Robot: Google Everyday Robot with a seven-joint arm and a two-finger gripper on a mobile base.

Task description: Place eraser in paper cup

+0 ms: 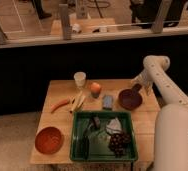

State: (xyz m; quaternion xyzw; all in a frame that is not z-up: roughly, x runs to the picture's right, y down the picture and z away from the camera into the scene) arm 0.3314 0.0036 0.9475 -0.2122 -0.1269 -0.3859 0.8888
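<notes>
Gripper point(137, 84) over right rear corner of desk point(62, 89), just behind purple bowl point(130, 99). Left of gripper, along rear edge: bare strip, open as far as orange fruit point(95, 89) and, beyond it, paper cup point(79, 79). Left of gripper and nearer the camera: eraser point(107, 102), free-standing between fruit, bowl and green tray point(104, 115). Tray walled and crowded. Far left of gripper: banana point(78, 101) and carrot point(60, 104) close together, orange bowl point(49, 139) apart.
</notes>
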